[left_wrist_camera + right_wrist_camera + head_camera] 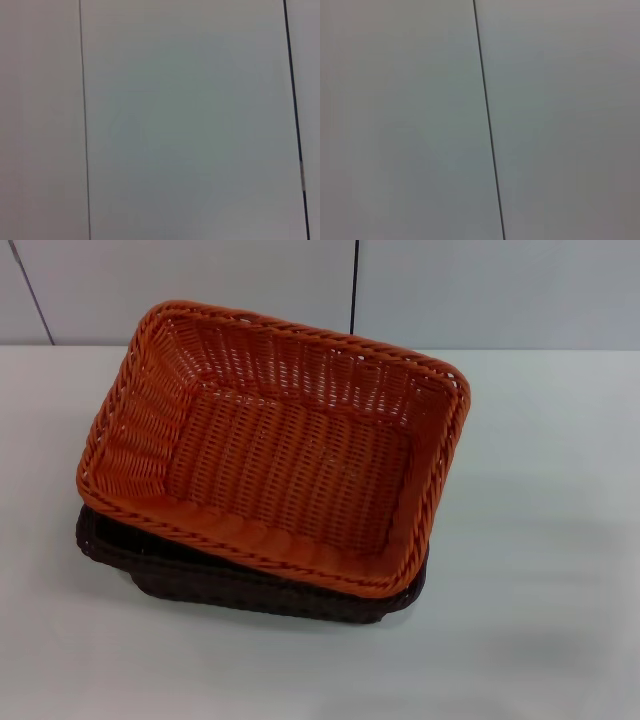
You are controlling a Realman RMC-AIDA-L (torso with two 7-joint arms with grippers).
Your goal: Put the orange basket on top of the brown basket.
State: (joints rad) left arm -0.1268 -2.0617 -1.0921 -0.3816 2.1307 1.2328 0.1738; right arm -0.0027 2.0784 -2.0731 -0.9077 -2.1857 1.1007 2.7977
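The orange basket (280,445) is a bright orange woven rectangle with a braided rim. It sits on top of the brown basket (200,575), slightly skewed, in the middle of the head view. Only the brown basket's near side and both near corners show beneath it. Neither gripper shows in any view. Both wrist views show only a plain pale surface with thin dark seam lines.
The baskets stand on a white table (540,570). A pale panelled wall (200,280) with dark seams rises behind the table's far edge.
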